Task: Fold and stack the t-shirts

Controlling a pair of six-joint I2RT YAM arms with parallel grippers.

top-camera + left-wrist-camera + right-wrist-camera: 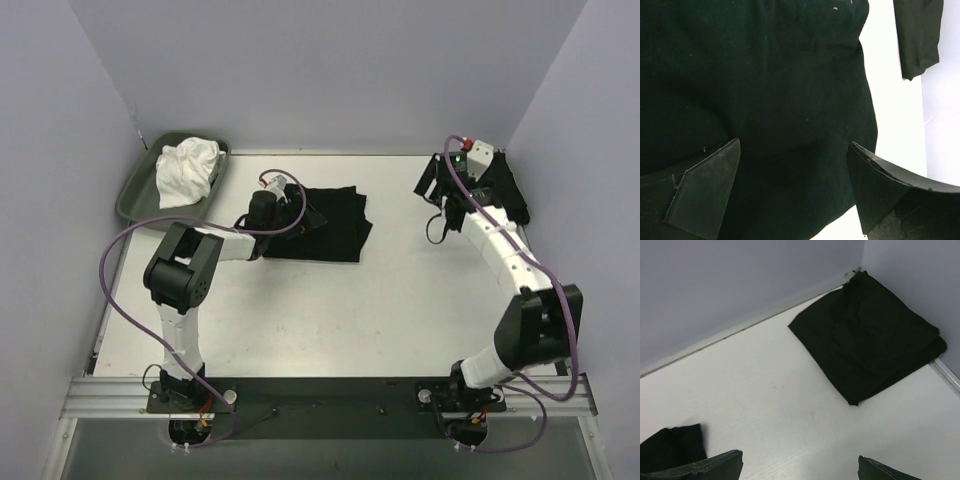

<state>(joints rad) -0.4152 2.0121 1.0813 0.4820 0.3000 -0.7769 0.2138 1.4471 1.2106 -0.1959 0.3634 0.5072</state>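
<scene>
a white table [400, 310] stands closed in by a plain pale lavender-grey back wall [330, 70], left wall [50, 200] and right wall [600, 150], evenly and softly lit, with a metal rail [100, 400] along its near edge and a grey-green tray [133, 200] in its far left corner.

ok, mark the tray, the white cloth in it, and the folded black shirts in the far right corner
tray [137, 192], overhead view, its left wall.
white cloth [188, 170], overhead view, middle of the bundle.
folded black shirts [870, 335], right wrist view, centre of the top layer.
</scene>
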